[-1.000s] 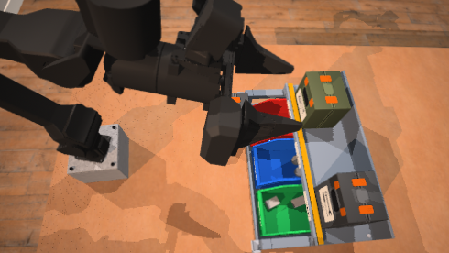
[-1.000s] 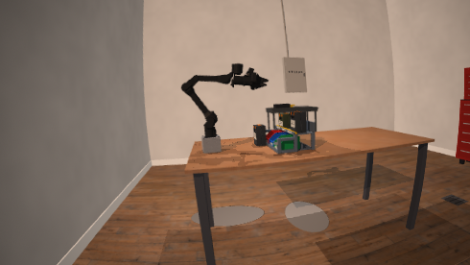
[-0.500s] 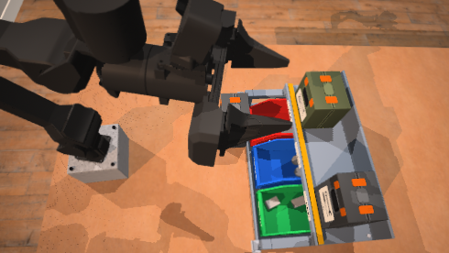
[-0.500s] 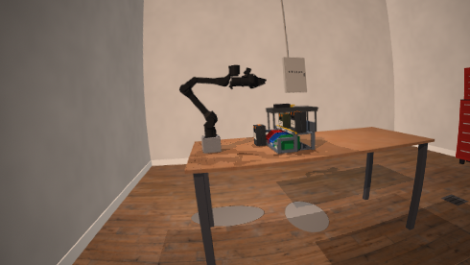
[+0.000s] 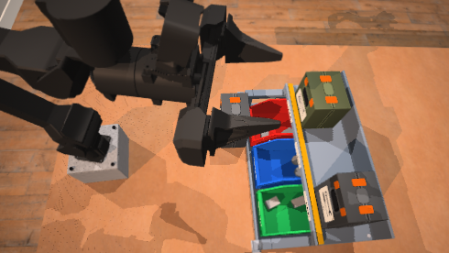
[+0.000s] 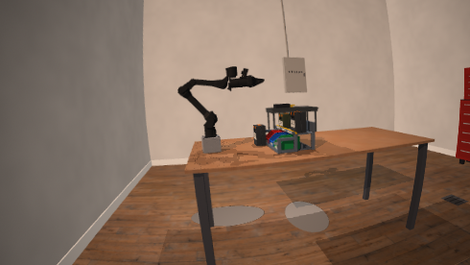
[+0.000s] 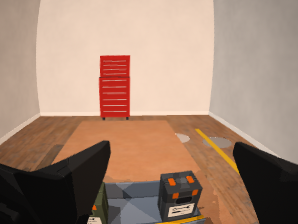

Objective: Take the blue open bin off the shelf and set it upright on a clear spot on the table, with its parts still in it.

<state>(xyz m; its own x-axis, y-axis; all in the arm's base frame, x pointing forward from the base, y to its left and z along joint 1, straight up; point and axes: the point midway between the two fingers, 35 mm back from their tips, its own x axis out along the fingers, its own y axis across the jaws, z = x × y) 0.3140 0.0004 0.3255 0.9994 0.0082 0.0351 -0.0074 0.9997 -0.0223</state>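
Tool (image 5: 279, 89) wide open, empty, high above shelf (image 5: 300, 151) front edge, blue bin (image 5: 274, 162) btwn red/green bins

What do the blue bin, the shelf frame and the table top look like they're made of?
Blue bin: likely moulded plastic, one uniform saturated colour, smooth matte walls.
Shelf frame: probably painted metal, flat grey thin rails with a yellow front strip; the look leaves plastic open.
Table top: wood or wood veneer, warm orange-brown with faint grain, on dark legs.
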